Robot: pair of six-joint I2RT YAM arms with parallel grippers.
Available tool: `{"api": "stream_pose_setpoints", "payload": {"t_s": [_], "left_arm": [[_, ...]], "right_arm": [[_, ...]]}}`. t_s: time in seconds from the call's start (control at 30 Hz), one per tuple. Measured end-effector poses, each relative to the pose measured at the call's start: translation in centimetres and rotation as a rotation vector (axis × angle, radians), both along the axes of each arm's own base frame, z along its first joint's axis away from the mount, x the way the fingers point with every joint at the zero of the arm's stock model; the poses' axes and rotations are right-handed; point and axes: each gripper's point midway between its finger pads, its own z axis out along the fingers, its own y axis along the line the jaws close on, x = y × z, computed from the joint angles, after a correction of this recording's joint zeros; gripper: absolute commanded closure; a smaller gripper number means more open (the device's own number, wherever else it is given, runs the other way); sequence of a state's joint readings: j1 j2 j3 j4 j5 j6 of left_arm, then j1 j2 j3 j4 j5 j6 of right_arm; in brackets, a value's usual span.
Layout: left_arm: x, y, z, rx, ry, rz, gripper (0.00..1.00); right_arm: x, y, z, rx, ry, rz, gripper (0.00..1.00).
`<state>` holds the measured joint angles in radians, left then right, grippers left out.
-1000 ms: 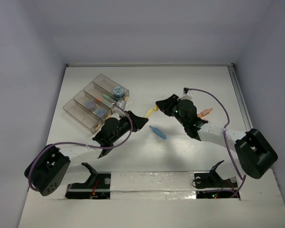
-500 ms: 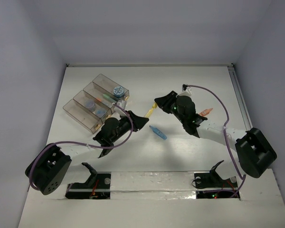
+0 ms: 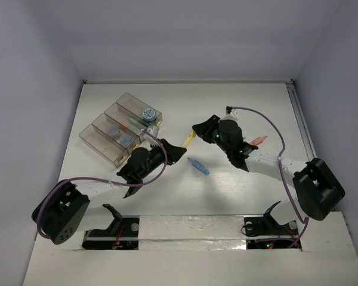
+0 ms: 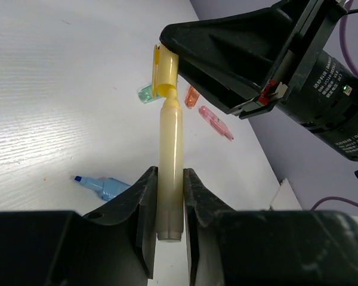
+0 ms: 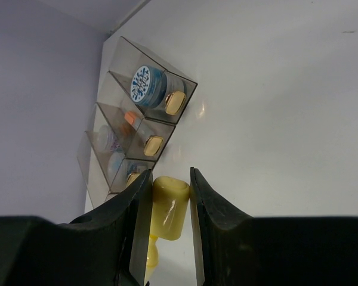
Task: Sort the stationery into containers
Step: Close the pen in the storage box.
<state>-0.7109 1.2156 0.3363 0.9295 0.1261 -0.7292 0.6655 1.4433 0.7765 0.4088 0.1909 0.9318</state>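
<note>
A yellow pen hangs in the air between both grippers, above the table. My left gripper is shut on its pale barrel. My right gripper is shut on its yellow cap, and a narrow neck shows between cap and barrel. From above, the pen spans from the left gripper to the right gripper. The containers stand at the back left, with a bluish tape roll in the end box. A blue pen lies loose on the table.
An orange pen lies right of the right arm. The left wrist view shows green, orange and pink pens on the table beyond the yellow one. Other boxes hold an orange pen and bluish rolls.
The right gripper has shifted slightly left and toward the back with the cap end. The left arm and the blue pen have not moved.
</note>
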Motion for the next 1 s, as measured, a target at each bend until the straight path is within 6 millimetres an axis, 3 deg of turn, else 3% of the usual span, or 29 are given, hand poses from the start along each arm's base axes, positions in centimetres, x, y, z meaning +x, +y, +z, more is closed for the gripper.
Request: {"api": "stream_pose_setpoints", "payload": {"t_s": [0.4,1.0], "left_arm": [[0.3,0.3,-0.4,0.031,-0.013,0.02,1.0],[0.3,0.2,0.1,0.085,-0.089,0.071,1.0]], "right_arm": [[-0.9,0.9,-0.5,0.005,0.027,0.032,0.9],[-1.9,2.3,0.4,0.104,0.065,0.079,0.9]]}}
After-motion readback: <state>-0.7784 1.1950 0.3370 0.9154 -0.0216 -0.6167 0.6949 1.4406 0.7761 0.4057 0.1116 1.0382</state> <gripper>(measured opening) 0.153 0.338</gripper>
